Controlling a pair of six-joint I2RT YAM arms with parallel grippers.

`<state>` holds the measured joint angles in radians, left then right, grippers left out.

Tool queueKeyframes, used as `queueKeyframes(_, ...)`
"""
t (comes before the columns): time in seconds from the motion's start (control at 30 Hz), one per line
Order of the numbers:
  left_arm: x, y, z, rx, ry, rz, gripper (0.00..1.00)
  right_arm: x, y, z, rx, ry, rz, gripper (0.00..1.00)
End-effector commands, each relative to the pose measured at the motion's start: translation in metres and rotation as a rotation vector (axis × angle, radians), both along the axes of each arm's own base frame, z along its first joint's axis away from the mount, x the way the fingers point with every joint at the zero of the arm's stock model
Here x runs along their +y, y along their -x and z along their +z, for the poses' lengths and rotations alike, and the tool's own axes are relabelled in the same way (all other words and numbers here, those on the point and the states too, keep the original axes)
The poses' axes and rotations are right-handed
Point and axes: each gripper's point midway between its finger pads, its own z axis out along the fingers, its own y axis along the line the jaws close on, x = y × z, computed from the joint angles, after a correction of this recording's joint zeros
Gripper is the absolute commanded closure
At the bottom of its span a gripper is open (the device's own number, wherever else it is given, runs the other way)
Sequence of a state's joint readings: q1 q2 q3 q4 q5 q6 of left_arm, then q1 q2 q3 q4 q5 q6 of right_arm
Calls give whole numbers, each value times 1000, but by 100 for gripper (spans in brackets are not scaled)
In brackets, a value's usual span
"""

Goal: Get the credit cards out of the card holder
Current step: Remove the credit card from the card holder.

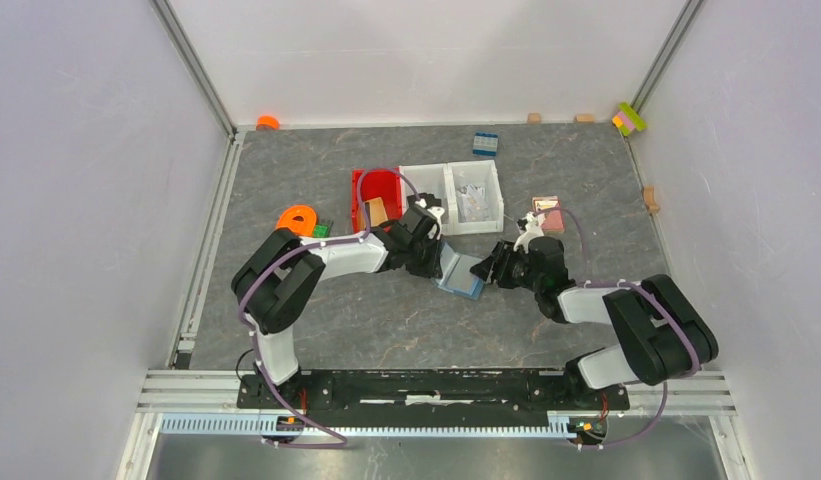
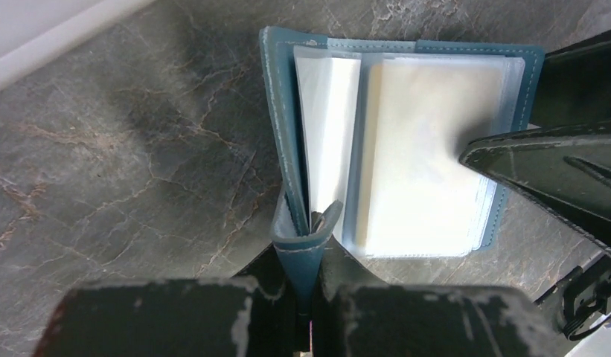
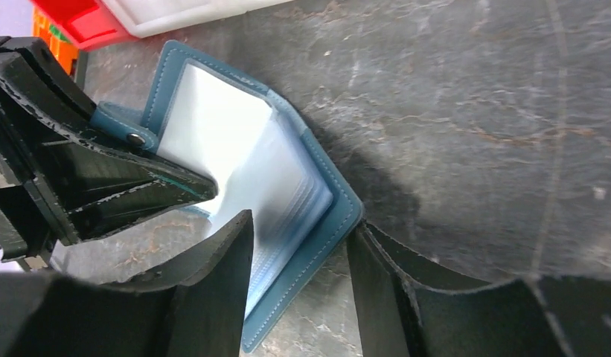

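The steel-blue card holder (image 1: 459, 273) lies open on the grey table between my two grippers. In the left wrist view its pale clear sleeves (image 2: 414, 149) face up, and no card shows in them. My left gripper (image 2: 309, 249) is shut on the card holder's blue flap at the left cover. My right gripper (image 3: 298, 260) is open, and its fingers straddle the right cover's edge (image 3: 324, 223) and the sleeve stack. A tan-pink flat card (image 1: 548, 213) lies on the table behind the right gripper.
A red bin (image 1: 364, 200) and two white bins (image 1: 426, 175) stand just behind the card holder. An orange ring (image 1: 298, 218) and a green brick (image 1: 322, 229) lie at the left. A dark-blue studded brick (image 1: 485, 143) sits near the back wall.
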<state>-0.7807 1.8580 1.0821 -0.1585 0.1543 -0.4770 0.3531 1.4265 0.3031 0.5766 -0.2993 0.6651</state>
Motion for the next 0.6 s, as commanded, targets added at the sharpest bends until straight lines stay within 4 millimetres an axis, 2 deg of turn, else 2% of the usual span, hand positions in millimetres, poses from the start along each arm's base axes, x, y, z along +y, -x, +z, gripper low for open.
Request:
queueKeyframes(0.0, 6, 22, -13, 53, -10, -25, 98, 19, 20, -5, 52, -56, 83, 48)
queueKeyframes(0.23, -5, 17, -1, 19, 79, 11, 98, 12, 15, 19, -59, -37, 58, 49)
queueKeyframes(0.3, -3, 16, 1, 3, 95, 37, 98, 11, 16, 26, -95, -38, 64, 40)
queueKeyframes(0.37, -6, 11, 7, -29, 131, 52, 98, 13, 17, 34, -128, -52, 80, 26)
queueKeyframes(0.4, -6, 11, 8, -37, 141, 58, 98, 13, 17, 36, -138, -58, 81, 24)
queueKeyframes(0.47, -10, 9, 13, -53, 182, 63, 98, 13, 19, 36, -138, -60, 84, 27)
queueKeyframes(0.53, -11, 8, 16, -68, 210, 77, 98, 13, 18, 32, -123, -56, 82, 41)
queueKeyframes(0.57, -13, 7, 16, -73, 225, 80, 98, 13, 19, 30, -112, -57, 82, 44)
